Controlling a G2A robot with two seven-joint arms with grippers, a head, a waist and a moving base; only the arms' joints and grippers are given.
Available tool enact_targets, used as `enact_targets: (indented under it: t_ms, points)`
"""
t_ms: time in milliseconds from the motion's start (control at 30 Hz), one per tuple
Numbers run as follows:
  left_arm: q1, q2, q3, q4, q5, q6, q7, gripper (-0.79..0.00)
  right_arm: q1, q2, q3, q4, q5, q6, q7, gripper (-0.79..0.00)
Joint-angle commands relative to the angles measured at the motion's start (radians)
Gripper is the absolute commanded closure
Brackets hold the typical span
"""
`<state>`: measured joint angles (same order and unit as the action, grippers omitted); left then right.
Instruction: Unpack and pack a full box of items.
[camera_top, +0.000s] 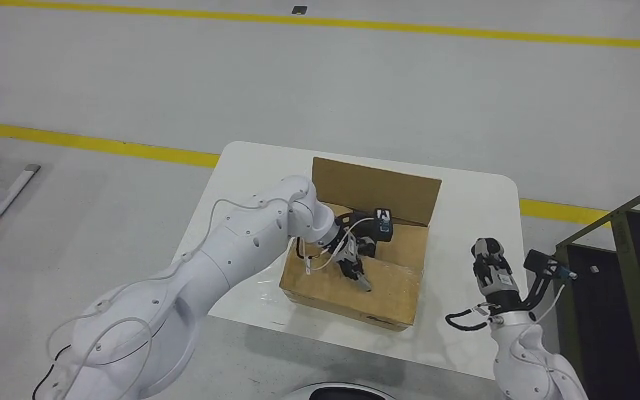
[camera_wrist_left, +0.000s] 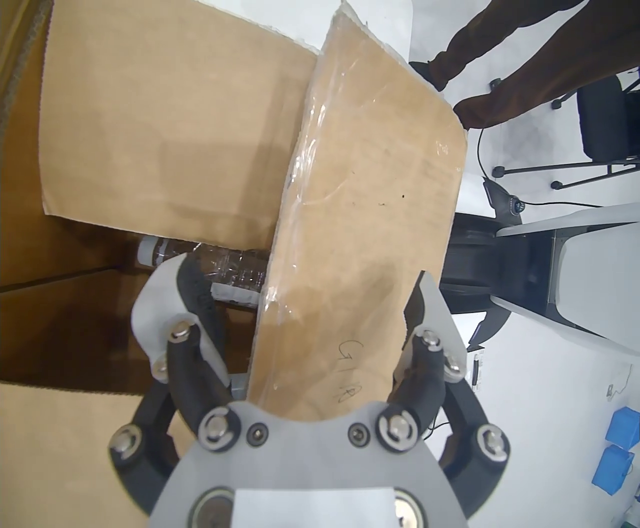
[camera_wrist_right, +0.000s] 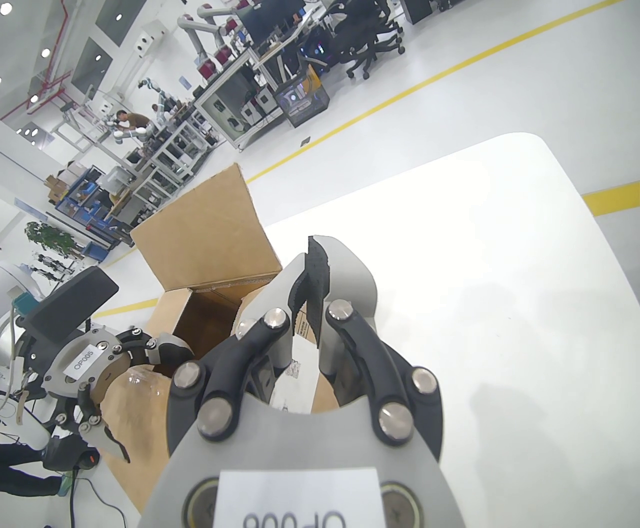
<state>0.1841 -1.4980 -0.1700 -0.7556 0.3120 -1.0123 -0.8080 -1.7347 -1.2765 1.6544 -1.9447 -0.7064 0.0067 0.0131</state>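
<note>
Cardboard box (camera_top: 395, 290) on the white table (camera_top: 470, 200), top open, rear flap (camera_top: 375, 190) standing upright on the far side

Left gripper (camera_top: 352, 268) is down at the box opening. From its wrist view the left gripper (camera_wrist_left: 297, 275) is spread wide and grasping nothing. Its two fingers straddle the taped edge of a flap (camera_wrist_left: 360, 225) that lies flat over the front of the box, one finger at the opening and the other above the flap. Contact between the pads and the cardboard is hard to judge; the outer finger looks very close to the flap, possibly brushing it

Second flap (camera_wrist_left: 165, 130) is folded in over part of the opening. Beneath its edge a clear plastic bottle (camera_wrist_left: 220, 262) lies on its side inside the box, white cap at one end, just beyond the inner finger

Right gripper (camera_top: 487, 255) is held over bare table to the box's right, well apart from it. In its own wrist view the right gripper (camera_wrist_right: 312, 260) is clenched, fingertips pressed together with nothing between them, pointing toward the box
</note>
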Motion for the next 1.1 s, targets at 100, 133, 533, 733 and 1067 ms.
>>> enact_targets:
  t_ms: [100,133,533,733,1067]
  points:
    - [-0.002,0.0,0.0,-0.001,0.007,0.0,0.0,0.0,0.012,-0.001,-0.006,0.01,-0.004,0.005,0.003,0.0]
    - [-0.003,0.0,0.0,-0.002,0.011,0.0,0.0,0.0,0.013,-0.002,-0.006,0.012,-0.006,0.007,0.004,0.0]
    - [-0.039,0.011,0.0,-0.003,0.018,0.0,0.0,0.0,0.028,-0.006,-0.018,0.032,-0.003,0.02,0.006,0.0]
    - [-0.091,0.026,0.0,-0.038,0.041,0.0,0.0,0.0,0.036,-0.008,-0.025,0.02,-0.001,0.026,0.011,0.0]
    - [-0.119,0.07,0.0,-0.124,0.022,0.0,0.0,0.0,0.047,-0.011,-0.036,0.012,0.011,0.025,0.018,0.0]
